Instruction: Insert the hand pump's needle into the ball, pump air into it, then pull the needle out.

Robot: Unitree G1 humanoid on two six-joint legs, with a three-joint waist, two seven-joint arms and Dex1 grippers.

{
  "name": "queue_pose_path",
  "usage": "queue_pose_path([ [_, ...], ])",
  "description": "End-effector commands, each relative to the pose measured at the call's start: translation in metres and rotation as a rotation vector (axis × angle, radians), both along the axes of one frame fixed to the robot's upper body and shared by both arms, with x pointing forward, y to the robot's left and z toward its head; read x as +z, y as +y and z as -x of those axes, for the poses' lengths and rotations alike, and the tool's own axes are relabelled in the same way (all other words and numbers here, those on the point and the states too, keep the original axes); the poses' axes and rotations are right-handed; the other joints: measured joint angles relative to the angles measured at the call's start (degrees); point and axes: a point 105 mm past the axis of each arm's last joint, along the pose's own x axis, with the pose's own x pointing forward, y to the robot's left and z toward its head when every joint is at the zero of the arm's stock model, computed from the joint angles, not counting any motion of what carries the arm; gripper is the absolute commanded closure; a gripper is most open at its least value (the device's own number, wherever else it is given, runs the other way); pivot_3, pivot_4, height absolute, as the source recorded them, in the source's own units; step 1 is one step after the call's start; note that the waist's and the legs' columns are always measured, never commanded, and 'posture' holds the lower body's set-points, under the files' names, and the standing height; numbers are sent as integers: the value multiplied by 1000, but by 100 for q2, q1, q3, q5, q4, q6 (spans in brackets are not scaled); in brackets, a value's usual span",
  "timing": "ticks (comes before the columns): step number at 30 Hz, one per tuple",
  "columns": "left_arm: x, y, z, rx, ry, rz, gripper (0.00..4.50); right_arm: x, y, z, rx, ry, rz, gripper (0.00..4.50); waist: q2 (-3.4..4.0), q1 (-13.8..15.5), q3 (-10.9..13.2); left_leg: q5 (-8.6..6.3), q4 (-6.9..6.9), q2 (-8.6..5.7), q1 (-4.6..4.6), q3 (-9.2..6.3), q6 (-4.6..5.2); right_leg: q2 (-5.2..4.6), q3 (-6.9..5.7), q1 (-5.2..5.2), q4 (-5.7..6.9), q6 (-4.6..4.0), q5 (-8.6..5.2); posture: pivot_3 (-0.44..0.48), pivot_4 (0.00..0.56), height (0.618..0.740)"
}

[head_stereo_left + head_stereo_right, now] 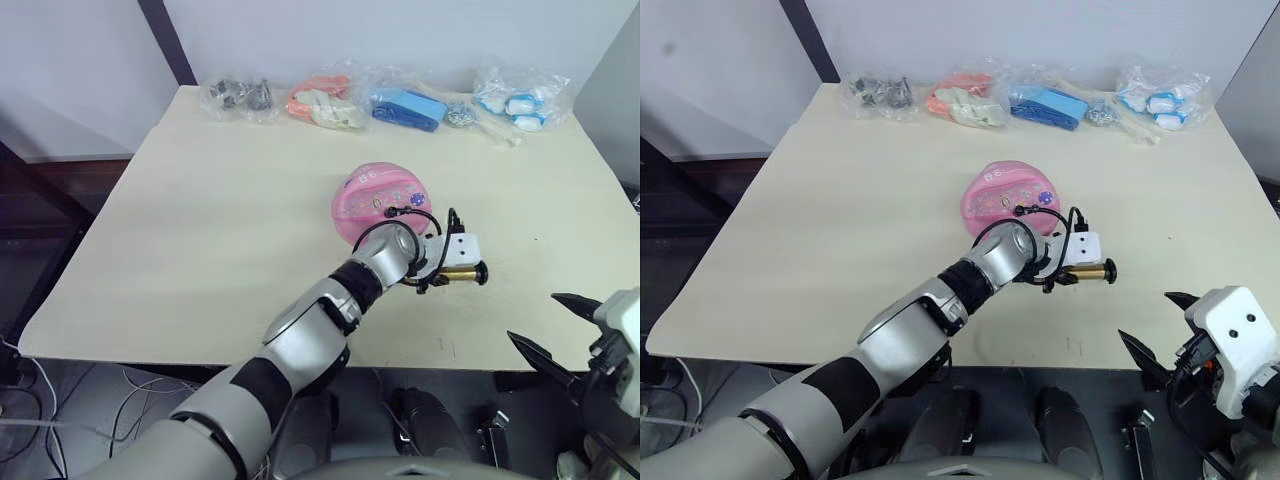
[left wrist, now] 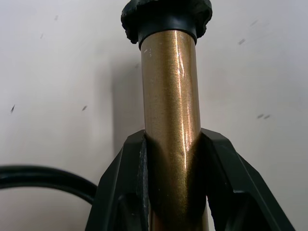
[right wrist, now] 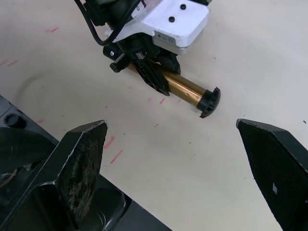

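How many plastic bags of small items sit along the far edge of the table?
5, in a row along the table's far edge: dark metal bits at the robot's left, then orange-and-cream items, blue items, silver metal bits, and white-and-blue items at its right. None appears hidden.

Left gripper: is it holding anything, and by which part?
Yes. The left gripper is shut on the hand pump, clamping the gold barrel partway along.

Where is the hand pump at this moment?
The hand pump is just above the table just right of the pink ball, clamped in the left gripper, towards the near edge.
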Motion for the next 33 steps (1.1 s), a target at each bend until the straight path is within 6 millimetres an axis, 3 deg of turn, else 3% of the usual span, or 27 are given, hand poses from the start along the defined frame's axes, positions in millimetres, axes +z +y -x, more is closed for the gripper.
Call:
queue_pose_path([
  [1, 33, -2, 13, -59, 57, 137, 3499, 4, 3, -2, -10, -22, -19, 0, 4, -23, -2, 0, 0, 2, 1, 2, 0, 0, 2, 0, 2, -1, 0, 0, 150, 740],
  [8, 70, 32, 32, -97, 164, 402, 3499, 10, 7, -9, -103, -20, -176, 0, 10, -7, -5, 0, 11, 8, 6, 4, 0, 3, 5, 0, 16, -3, 1, 0, 150, 740],
  [12, 79, 49, 43, -106, 236, 539, 3499, 22, 14, -22, -152, -33, -380, 0, 11, -12, -6, 0, 17, 9, 8, 8, 0, 2, 10, 1, 17, -26, 15, 0, 150, 740],
  [15, 95, 55, 52, -153, 272, 772, 3499, 34, 25, -34, -153, -22, -537, 0, 11, -13, -6, 1, 18, 8, 11, 8, 0, 3, 12, 7, 16, -27, 16, 0, 150, 740],
  [22, 83, 57, 53, -172, 219, 968, 3499, 55, 32, -39, -93, -20, -612, 0, 10, 5, -6, 1, 21, 0, 13, 6, 0, 2, 12, 15, 12, -21, 23, 0, 150, 740],
  [26, 64, 50, 60, -205, 235, 1064, 3499, 73, 44, -35, 12, -14, -680, 0, 11, -7, -7, 1, 22, -7, 22, 8, 1, 14, 46, 28, 10, -20, 24, 0, 150, 740],
  [33, 68, 45, 65, -243, 232, 1173, 3499, 67, 50, -56, 8, -19, -704, 0, 11, -18, -8, 0, 23, -4, 27, 8, 2, 28, 64, 35, 1, -28, 19, 0, 150, 740],
])
